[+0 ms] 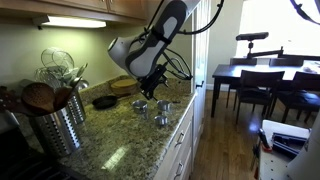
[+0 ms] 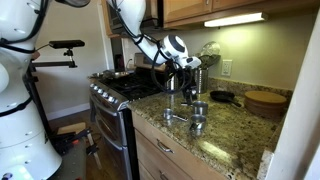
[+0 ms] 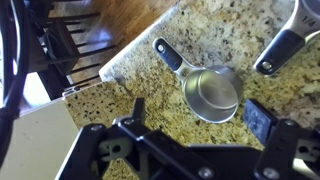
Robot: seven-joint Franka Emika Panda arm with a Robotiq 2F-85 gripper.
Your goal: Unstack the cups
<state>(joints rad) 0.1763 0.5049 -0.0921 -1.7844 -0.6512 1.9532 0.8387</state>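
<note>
Wrist view: claw [image 3: 197, 110] spread apart over a round, shiny metal cup [image 3: 212, 93], seemingly dark-handled, on speckled granite counter [image 3: 200, 30].

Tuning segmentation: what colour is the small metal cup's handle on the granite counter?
Dark grey-black handle on the shiny silver metal cup; clearest in wrist view.

Pretty standard kitchen here: a speckled granite counter [image 1: 120, 140] with drawers [image 2: 160, 150] under it, wood cabinets [image 1: 60, 6] up top, and a strip light [image 1: 75, 22] glowing under them against a plain beige wall [image 1: 25, 50]. A stove [image 2: 125, 90] sits at the counter's end, and there's a white outlet [image 2: 227, 68] on the backsplash. Past the counter it opens onto a wood floor [image 1: 225, 150], with a dark dining table [image 1: 250, 70] and chairs [image 1: 238, 92] by a bright window [image 1: 270, 25].
</note>
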